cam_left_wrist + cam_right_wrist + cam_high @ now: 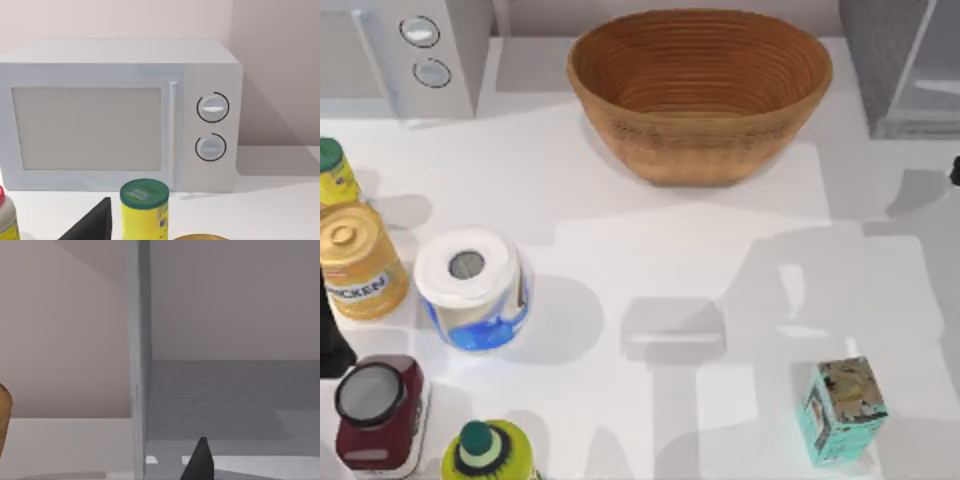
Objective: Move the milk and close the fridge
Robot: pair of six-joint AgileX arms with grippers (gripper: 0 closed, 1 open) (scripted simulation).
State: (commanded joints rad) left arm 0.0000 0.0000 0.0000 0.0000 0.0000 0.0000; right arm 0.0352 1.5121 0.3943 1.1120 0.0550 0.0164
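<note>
- Here, we are reaching our right tool (200, 460) into the open fridge (905, 75); its grip we cannot tell.
- Swinging out, we are risking clipping the door edge.

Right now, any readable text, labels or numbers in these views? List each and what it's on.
"...CKEN": on the yellow jar with a gold lid at the table's left edge; the first letters are cut off.
Yellow can with a green lid in front of the microwave: label print too small to read.
Teal carton: pattern only, no legible words.

Microwave (120, 115) behind green-lidded yellow canister (144, 210).
</note>
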